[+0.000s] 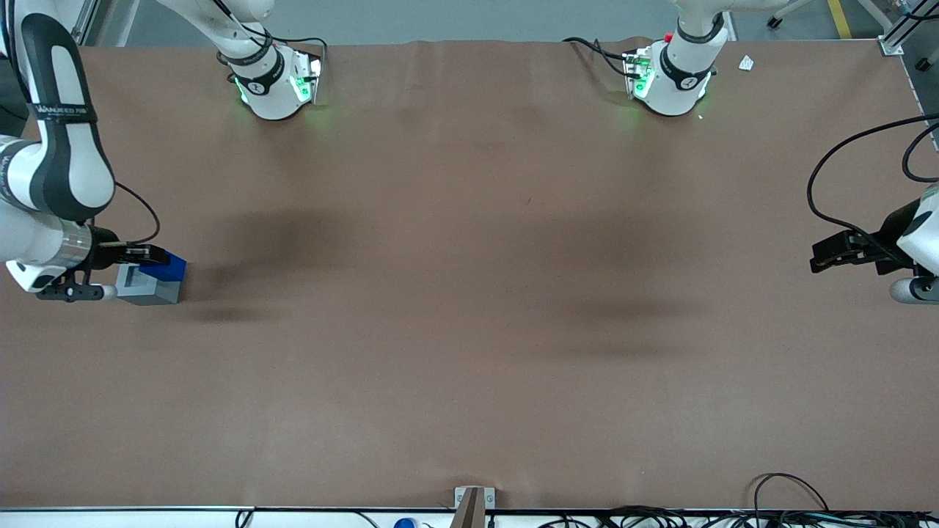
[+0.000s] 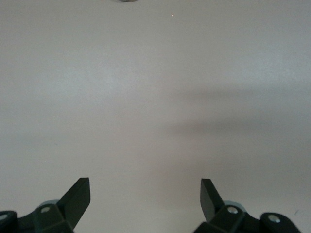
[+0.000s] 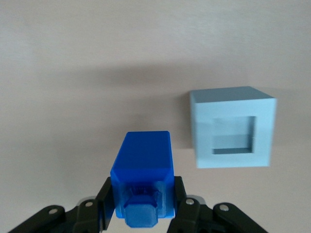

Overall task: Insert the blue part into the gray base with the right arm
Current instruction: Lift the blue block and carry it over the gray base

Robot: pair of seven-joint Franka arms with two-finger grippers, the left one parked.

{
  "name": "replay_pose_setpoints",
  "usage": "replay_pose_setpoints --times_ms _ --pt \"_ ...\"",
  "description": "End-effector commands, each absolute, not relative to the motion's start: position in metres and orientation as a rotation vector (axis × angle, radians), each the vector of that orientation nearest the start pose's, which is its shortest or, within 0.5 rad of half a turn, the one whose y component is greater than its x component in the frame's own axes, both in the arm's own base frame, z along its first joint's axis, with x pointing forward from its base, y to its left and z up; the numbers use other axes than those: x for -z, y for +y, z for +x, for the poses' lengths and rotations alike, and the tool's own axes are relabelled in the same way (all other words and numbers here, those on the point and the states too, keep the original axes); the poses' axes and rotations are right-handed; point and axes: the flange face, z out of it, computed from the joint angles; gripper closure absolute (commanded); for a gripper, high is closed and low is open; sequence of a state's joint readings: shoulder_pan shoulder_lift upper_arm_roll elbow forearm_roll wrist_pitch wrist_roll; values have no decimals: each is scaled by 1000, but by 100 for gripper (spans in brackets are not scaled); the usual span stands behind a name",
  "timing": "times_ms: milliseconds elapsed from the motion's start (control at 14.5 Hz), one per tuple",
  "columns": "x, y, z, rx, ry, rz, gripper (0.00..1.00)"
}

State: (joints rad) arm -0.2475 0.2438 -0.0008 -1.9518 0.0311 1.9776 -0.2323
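My right gripper (image 1: 150, 255) is shut on the blue part (image 1: 166, 267), a small bright blue block, at the working arm's end of the table. In the right wrist view the blue part (image 3: 142, 170) sits clamped between the two black fingers (image 3: 104, 201), its stepped narrower end toward the camera. The gray base (image 1: 149, 286) stands on the table just below the held part, slightly nearer the front camera. In the right wrist view the gray base (image 3: 232, 127) shows its square recess and lies beside the blue part, apart from it.
The brown table (image 1: 469, 293) spreads wide toward the parked arm's end. Two white arm bases (image 1: 275, 81) stand near the table's edge farthest from the front camera. Cables (image 1: 777, 491) lie at the edge nearest the front camera.
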Motion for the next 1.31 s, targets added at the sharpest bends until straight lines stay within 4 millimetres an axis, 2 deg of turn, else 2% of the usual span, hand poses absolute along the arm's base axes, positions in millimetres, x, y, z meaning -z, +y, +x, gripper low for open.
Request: replay_pose_setpoints --times_ms 0,276,552,966,1241 --pt "-348 -150 563 -306 22 -3083 98" --pt "-352 -171 565 -293 -6 -3106 98" --pt "-336 -193 567 -318 -49 -3111 98" --pt "-320 -208 566 -355 -61 -3103 98" --pt "-313 -211 568 -374 -64 -3105 98"
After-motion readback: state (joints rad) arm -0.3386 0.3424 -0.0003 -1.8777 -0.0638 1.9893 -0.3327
